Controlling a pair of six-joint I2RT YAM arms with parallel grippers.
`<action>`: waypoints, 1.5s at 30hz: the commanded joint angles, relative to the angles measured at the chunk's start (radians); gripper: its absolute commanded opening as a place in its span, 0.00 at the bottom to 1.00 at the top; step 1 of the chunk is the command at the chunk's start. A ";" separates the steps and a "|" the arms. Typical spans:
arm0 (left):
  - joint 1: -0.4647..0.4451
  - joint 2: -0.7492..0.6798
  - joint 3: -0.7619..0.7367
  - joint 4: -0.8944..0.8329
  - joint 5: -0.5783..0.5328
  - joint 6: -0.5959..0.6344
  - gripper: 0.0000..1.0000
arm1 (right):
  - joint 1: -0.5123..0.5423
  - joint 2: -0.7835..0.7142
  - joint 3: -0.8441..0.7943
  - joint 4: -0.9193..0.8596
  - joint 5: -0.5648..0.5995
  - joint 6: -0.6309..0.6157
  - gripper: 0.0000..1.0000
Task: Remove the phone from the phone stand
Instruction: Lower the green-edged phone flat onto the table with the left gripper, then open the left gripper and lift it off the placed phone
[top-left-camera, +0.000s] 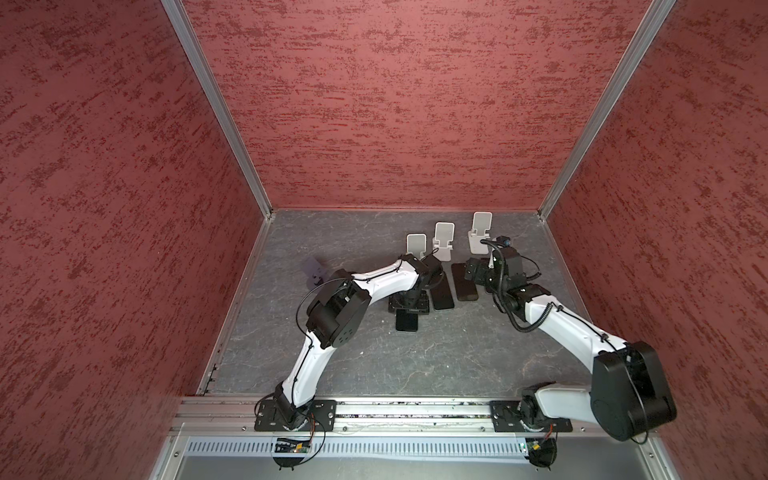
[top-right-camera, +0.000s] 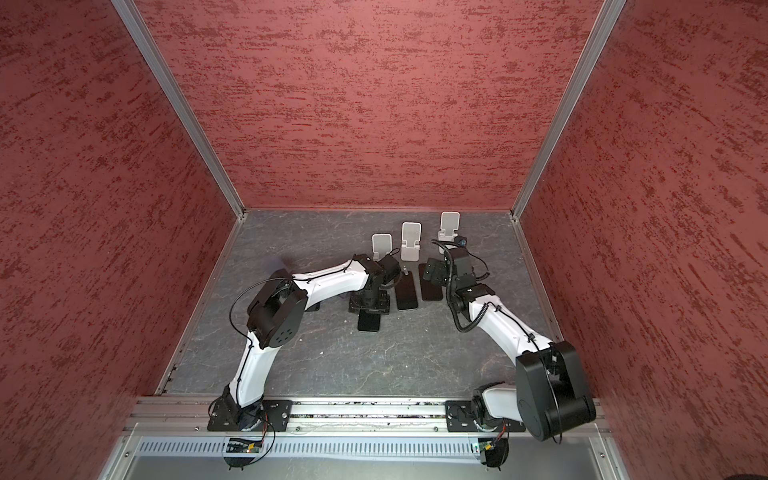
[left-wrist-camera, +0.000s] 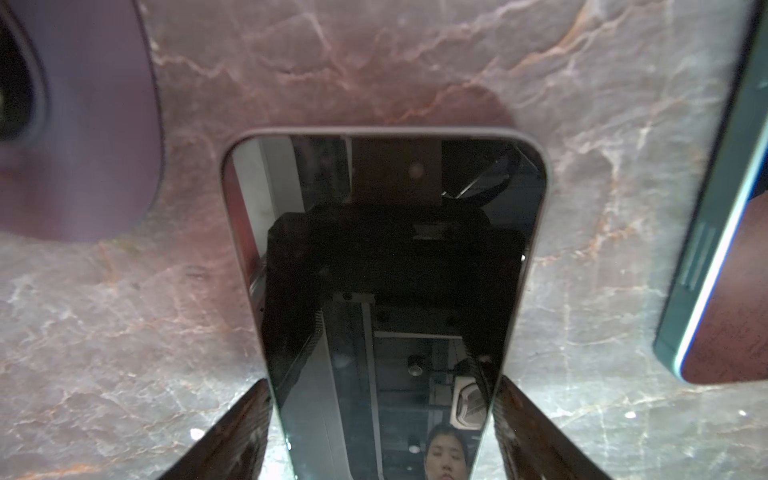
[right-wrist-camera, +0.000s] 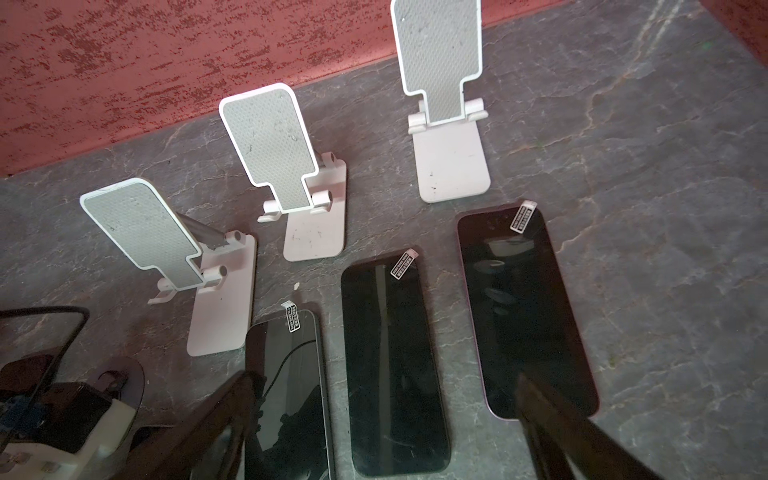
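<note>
One grey desk (top-left-camera: 374, 365) carries three empty white stands (top-left-camera: 415, 245); just before the middle stand (right-wrist-camera: 270, 145) three phones (right-wrist-camera: 395, 361) lie flat, so removal looks done. The left end effector (left-wrist-camera: 382, 384) straddles the leftmost phone (left-wrist-camera: 382, 249), probably setting it down, though I cannot tell if it grips; the right end effector (right-wrist-camera: 384, 378) hovers wide, empty.

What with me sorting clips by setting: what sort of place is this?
Probably a robot lab test cell: red textured panels between aluminium posts enclose a stone-look tabletop, and two robot arms are mounted on a rail.
</note>
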 joint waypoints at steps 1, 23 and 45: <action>-0.006 0.034 0.006 -0.001 -0.029 0.001 0.82 | -0.010 -0.024 -0.015 0.022 -0.017 0.008 0.99; -0.022 -0.133 -0.029 0.140 -0.071 0.078 0.94 | -0.014 0.015 -0.007 0.022 -0.075 0.018 0.99; -0.024 -0.486 -0.358 0.469 -0.199 0.247 1.00 | -0.012 0.054 0.029 -0.007 -0.141 0.051 0.99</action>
